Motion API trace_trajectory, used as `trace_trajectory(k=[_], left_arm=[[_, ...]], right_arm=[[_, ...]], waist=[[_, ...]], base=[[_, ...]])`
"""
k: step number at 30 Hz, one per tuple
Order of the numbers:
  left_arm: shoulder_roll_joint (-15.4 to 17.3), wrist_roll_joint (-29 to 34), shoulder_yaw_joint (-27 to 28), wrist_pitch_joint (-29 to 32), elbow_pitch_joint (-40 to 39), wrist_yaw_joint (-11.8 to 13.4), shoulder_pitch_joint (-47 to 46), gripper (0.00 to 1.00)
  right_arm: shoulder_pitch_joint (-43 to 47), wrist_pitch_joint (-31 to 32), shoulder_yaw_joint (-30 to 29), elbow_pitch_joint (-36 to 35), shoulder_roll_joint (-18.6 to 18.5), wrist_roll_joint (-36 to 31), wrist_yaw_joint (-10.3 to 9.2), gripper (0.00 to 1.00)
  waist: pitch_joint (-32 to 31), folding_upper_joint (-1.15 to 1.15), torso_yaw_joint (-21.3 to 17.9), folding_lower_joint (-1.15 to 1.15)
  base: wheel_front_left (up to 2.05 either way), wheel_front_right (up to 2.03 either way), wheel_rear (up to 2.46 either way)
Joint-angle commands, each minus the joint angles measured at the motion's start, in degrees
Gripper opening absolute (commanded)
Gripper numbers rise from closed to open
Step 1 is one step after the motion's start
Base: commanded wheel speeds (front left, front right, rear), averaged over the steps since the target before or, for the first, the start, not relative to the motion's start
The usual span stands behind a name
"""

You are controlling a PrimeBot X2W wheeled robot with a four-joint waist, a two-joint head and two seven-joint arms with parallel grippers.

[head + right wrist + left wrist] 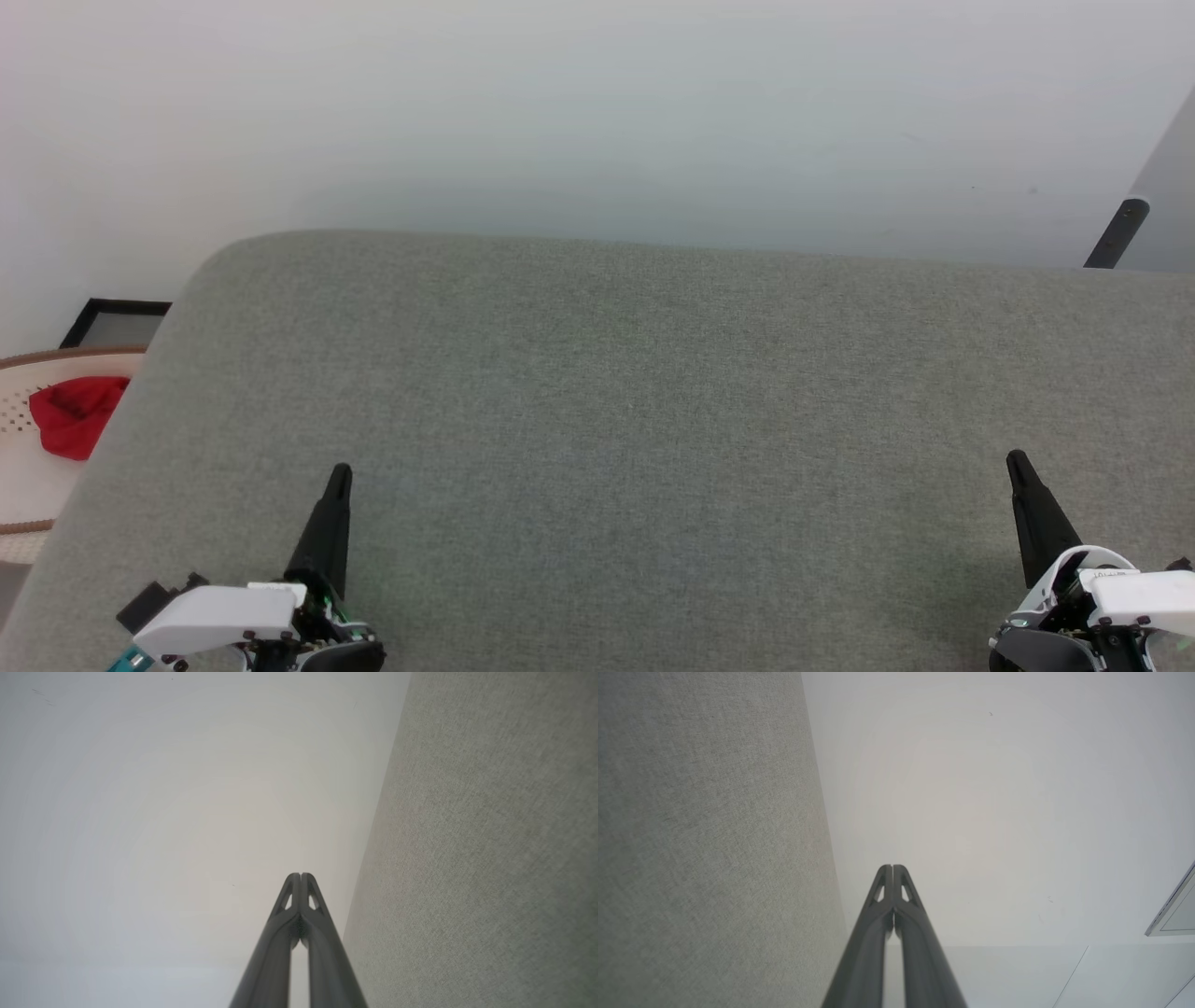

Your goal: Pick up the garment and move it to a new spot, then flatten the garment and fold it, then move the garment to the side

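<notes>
A crumpled red cloth (75,415) lies in a white perforated basket (23,467) off the left edge of the grey fabric surface (607,420). No stripes or lettering show on it, so I cannot tell whether it is the garment. My left gripper (341,471) rests shut over the near left of the surface, holding nothing. Its fingers meet at the tip in the left wrist view (893,867). My right gripper (1016,459) is shut and empty at the near right, and in the right wrist view (301,875) its tips touch.
A pale wall stands behind the grey surface. A black-framed panel (112,322) leans on the floor beyond the basket. A dark bar (1117,233) juts up at the far right edge. The surface has a rounded far left corner (219,257).
</notes>
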Motion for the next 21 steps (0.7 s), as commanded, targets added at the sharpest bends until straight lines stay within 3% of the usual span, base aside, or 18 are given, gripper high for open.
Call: trace_trajectory(k=[1,21], left_arm=[[-0.07,0.11,0.14,0.07,0.08,-0.28,-0.54,0.00],[-0.10,0.17,0.19,0.12,0.08,-0.28,-0.54,0.00]], right_arm=[[-0.15,0.08,0.17,0.01,0.18,0.20,0.02,0.00],[-0.15,0.05,0.19,0.01,0.18,0.23,0.02,0.00]], waist=[[0.00,0.00,0.00,0.00],[0.00,0.00,0.00,0.00]], base=[[0.00,0.00,0.00],[0.00,0.00,0.00]])
